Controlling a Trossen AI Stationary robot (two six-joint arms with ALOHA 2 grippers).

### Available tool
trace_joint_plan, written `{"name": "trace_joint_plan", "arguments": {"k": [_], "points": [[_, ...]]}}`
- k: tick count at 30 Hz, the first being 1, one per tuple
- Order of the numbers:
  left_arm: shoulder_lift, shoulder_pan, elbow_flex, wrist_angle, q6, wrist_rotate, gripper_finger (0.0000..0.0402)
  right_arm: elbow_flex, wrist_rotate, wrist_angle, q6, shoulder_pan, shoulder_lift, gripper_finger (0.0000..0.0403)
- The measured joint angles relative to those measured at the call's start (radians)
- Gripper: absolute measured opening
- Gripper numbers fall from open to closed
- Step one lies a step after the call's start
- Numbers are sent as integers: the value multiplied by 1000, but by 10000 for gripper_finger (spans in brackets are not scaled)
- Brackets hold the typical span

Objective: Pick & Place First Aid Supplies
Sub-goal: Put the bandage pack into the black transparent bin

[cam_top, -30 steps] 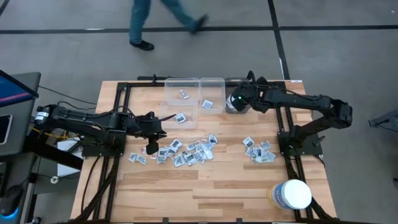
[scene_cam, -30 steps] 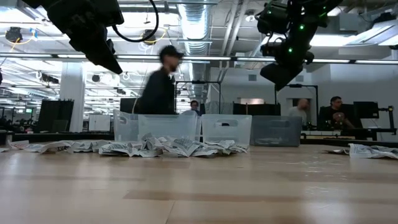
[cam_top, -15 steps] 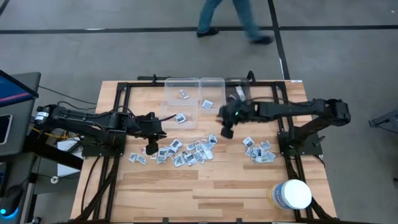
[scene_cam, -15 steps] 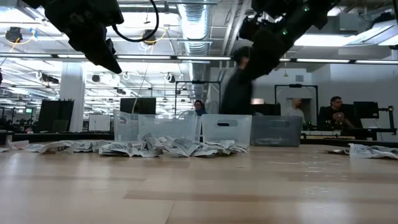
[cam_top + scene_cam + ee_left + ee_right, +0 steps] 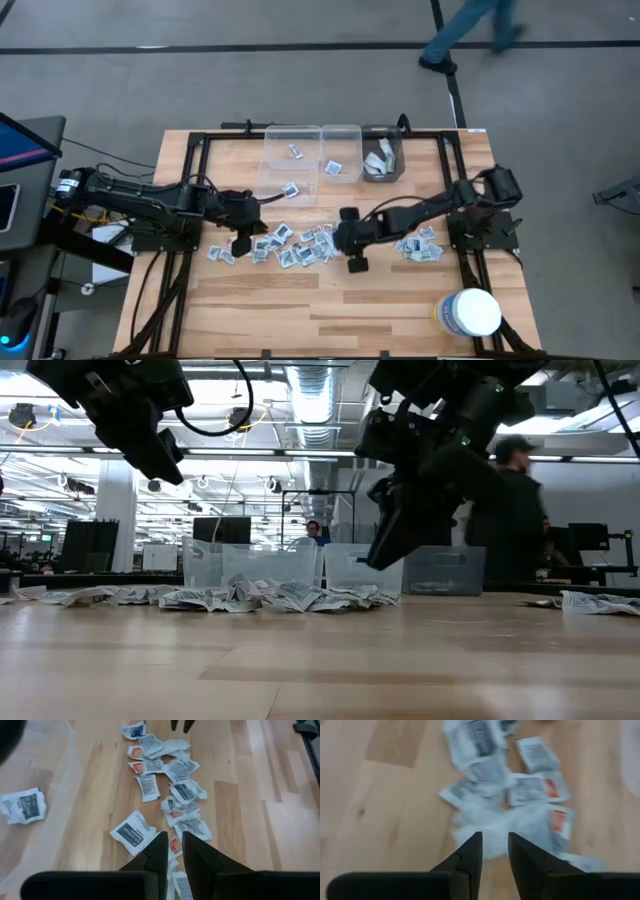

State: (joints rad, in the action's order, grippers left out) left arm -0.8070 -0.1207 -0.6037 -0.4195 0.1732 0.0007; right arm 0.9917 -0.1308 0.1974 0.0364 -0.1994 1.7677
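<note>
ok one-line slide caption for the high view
Two dark grippers, left gripper and right gripper, flank scattered white square packets on the wooden table.

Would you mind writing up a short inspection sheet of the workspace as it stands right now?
Surface: wooden table, bare along its near edge.
Job's things: packets strewn mid-table, a smaller heap to the right; a few lie in the clear bins; pale wrappers in the grey bin.
Clutter: white tub at the near right corner.
Grippers: left gripper over the strewn packets' left end, fingers slightly apart, empty; right gripper at their right end, likewise.
Cables: bundle at the left arm's base.
Surroundings: a person walks past the far side; others sit in the room behind.
</note>
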Motion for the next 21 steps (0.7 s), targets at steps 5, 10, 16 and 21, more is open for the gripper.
{"name": "trace_joint_plan", "arguments": {"k": [5,10,16,21], "points": [[0,-21,0,-2,-1,15,56,9,6,-35,37,-10,20,87],[0,-57,0,-1,24,-2,56,10,8,-35,68,-10,20,87],[0,-89,0,-1,69,-12,56,-2,33,-30,128,0,20,87],[0,-109,0,1,79,-43,56,-5,43,-27,132,0,20,87]]}}
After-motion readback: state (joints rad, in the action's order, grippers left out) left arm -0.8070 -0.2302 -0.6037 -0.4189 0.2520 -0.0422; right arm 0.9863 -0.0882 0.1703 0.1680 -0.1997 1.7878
